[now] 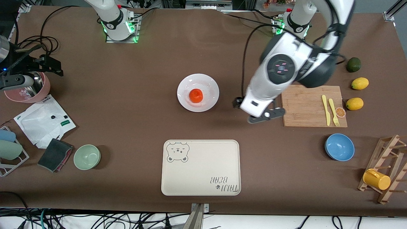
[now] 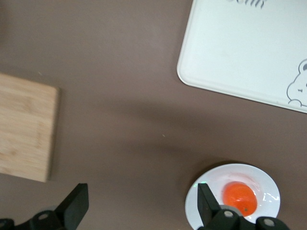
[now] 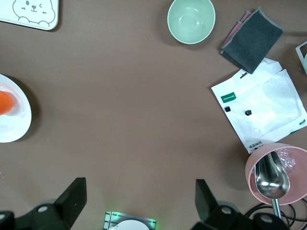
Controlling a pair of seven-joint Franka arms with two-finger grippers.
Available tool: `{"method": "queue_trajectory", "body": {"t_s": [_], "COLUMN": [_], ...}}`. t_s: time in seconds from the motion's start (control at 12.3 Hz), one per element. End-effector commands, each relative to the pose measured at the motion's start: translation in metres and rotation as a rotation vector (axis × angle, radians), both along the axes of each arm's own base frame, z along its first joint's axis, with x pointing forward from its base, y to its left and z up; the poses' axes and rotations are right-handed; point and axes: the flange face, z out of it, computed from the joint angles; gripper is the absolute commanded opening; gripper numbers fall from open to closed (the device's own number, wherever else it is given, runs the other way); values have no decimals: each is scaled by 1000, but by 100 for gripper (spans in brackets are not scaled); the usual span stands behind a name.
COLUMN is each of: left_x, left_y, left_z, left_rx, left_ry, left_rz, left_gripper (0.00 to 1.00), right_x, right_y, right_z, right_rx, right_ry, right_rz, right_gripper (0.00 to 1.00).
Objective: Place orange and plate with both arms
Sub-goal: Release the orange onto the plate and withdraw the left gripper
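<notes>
The white plate lies mid-table with the orange resting on it. My left gripper hangs open and empty over bare table between the plate and the cutting board. In the left wrist view its gripper is spread wide, and one fingertip overlaps the plate and sits beside the orange. My right gripper is open and empty, high over the table near its own base. From there the plate and the orange show at the edge.
A beige bear-print tray lies nearer the front camera than the plate. The cutting board holds yellow cutlery. Lemons, a blue bowl and a wooden rack stand at the left arm's end. A green bowl, grey cloth, white bag and pink bowl sit at the right arm's end.
</notes>
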Motion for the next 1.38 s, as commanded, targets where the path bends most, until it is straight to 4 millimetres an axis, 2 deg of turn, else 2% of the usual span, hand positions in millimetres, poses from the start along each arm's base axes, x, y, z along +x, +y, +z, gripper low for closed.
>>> {"method": "queue_trajectory", "body": {"t_s": [0.0, 0.16, 0.24, 0.32, 0.49, 0.65, 0.73, 0.81, 1.05, 1.14, 1.3], "left_x": [2, -2, -2, -3, 0, 3, 4, 2, 2, 3, -4], "left_y": [62, 98, 123, 139, 170, 204, 211, 237, 259, 268, 265], "left_z": [40, 77, 90, 99, 107, 107, 115, 112, 108, 105, 104], "left_rx": [-4, -12, -10, -8, -18, -14, -14, -12, -31, -39, -31], "left_ry": [-15, -47, -47, -55, -60, -40, -47, 0, 16, 18, 19], "left_rz": [-135, -204, -190, -174, -133, -82, -66, -35, -138, -171, -220], "left_gripper": [100, 100, 100, 100, 100, 100, 100, 100, 100, 100, 100], "right_x": [2, 3, 2, 2, 0, 1, 4, 8, 21, 26, 22], "right_y": [2, 5, 6, 10, 23, 60, 68, 75, 95, 103, 109], "right_z": [6, 5, 4, 4, 1, -8, -16, -27, -63, -82, -134], "right_rx": [15, 17, 19, 19, 24, 84, 121, 154, 286, 328, 431], "right_ry": [-12, -10, -9, -6, 4, 23, 41, 63, 140, 172, 201], "right_rz": [-13, -7, -4, 1, 42, 76, 81, 83, 48, 33, -30], "right_gripper": [100, 100, 100, 100, 100, 100, 100, 100, 100, 100, 100]}}
